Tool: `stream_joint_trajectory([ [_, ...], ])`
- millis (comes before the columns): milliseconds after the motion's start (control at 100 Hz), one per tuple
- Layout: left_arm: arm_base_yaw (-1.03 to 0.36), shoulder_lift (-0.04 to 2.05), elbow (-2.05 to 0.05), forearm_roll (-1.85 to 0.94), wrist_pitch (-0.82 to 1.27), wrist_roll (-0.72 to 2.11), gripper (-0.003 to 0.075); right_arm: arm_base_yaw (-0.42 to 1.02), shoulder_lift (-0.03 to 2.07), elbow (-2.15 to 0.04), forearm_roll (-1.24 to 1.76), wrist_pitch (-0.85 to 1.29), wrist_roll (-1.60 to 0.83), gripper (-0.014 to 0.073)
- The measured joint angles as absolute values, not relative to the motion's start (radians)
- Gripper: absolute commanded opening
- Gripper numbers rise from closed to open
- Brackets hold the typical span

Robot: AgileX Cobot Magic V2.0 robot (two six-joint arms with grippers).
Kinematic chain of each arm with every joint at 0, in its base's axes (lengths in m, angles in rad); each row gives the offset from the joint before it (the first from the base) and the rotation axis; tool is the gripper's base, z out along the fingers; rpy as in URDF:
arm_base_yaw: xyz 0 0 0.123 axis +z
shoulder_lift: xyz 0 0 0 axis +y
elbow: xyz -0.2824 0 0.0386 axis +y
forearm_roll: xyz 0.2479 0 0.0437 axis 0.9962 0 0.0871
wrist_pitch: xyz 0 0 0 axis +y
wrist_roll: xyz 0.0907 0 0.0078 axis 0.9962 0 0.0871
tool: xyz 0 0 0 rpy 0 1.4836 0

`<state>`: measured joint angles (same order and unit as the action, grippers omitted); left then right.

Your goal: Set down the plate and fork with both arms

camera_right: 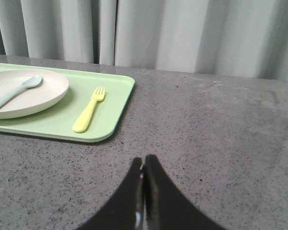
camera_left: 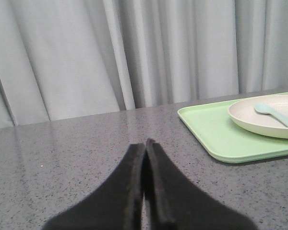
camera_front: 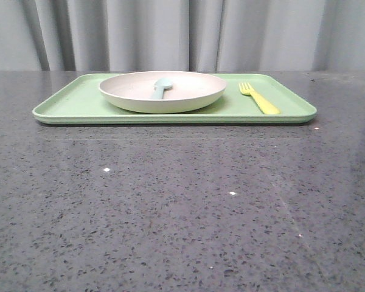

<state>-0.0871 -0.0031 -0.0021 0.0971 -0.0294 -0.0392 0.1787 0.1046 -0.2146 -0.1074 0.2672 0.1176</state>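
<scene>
- Sitting on the tray (camera_front: 67,104), toward its middle: plate (camera_front: 188,91), cream-white, upright, rim intact.
- Lying inside the plate: spoon (camera_front: 160,89), pale blue-green, bowl end toward the curtain (camera_front: 182,33).
- Resting flat on the tray just beside the plate, on the right side, apart from it: fork (camera_front: 260,98), yellow, tines pointing toward the curtain.
- Bearing the tray at the far part: table (camera_front: 170,207), grey speckled.
- Hovering low over bare table, well apart from the tray: left gripper (camera_left: 145,148), jaws pressed together, holding nothing.
- Hovering likewise near the tray's right end: right gripper (camera_right: 144,164), jaws closed, gripping nothing.
</scene>
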Motion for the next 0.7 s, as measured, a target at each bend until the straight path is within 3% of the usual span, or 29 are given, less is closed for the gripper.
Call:
stream_joint_trajectory([
  [700, -0.087, -0.003, -0.002, 0.097, -0.029, -0.04, -0.002, 0.12, 0.029, 0.027, -0.028, 0.02, 0.047, -0.012],
])
